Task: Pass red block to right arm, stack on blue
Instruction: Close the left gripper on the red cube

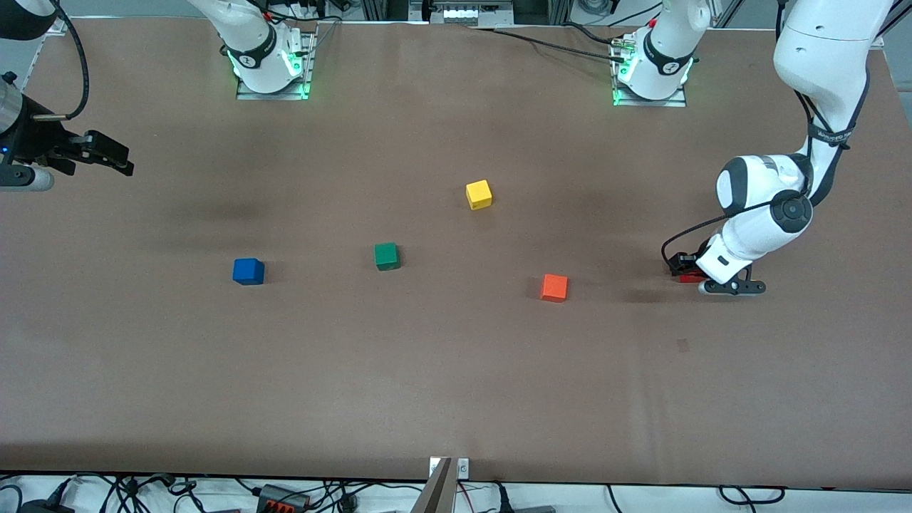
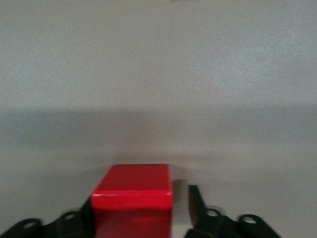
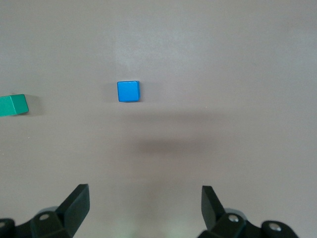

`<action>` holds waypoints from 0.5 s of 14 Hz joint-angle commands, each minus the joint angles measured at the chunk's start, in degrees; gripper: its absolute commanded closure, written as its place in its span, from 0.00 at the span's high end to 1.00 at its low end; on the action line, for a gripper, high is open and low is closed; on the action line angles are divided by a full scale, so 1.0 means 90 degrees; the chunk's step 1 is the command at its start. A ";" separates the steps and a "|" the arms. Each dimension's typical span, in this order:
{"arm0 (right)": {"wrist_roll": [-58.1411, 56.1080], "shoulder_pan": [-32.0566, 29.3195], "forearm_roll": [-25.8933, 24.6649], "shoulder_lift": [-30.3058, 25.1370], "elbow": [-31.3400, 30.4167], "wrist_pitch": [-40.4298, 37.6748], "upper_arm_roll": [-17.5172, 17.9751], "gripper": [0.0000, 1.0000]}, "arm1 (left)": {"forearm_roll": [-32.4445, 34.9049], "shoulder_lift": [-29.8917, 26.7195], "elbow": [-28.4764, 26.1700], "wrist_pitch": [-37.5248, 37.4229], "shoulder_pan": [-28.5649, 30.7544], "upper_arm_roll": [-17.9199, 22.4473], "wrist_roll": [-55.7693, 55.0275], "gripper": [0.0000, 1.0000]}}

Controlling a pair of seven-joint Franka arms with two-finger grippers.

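The left gripper (image 1: 690,274) is right down at the tabletop (image 1: 456,385) toward the left arm's end, and its wide black fingers (image 2: 198,204) sit on either side of the red block (image 1: 690,278); from the left wrist view the red block (image 2: 132,198) fills the space between them, with one finger against its side and a thin sliver of gap showing at the other, so I cannot tell whether the grip is firm, and the block looks to be resting on the surface. Just along from it, toward the middle, lies an orange cube (image 1: 553,288). A little farther from the front edge sit the blue cube (image 1: 248,271), toward the right arm's end, and a green cube (image 1: 386,256) near the centre, well apart from each other. Farther up the tabletop is a yellow cube (image 1: 479,194), alone. The right gripper (image 1: 107,153) waits in the air over the edge at the right arm's end, its slim fingers (image 3: 77,206) spread wide with nothing between them.
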 commanded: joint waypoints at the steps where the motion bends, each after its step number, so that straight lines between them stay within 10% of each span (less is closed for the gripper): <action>1: -0.0009 0.0033 -0.0084 -0.0006 -0.0052 0.0022 -0.0007 1.00 | 0.0187 -0.0049 -0.0048 0.0097 0.0038 -0.0013 0.0252 0.19; 7: 0.0030 0.0256 -0.0083 0.0413 -0.0042 0.0042 -0.0007 1.00 | 0.0187 -0.0674 0.0468 -0.1032 0.0087 -0.0062 0.1580 0.12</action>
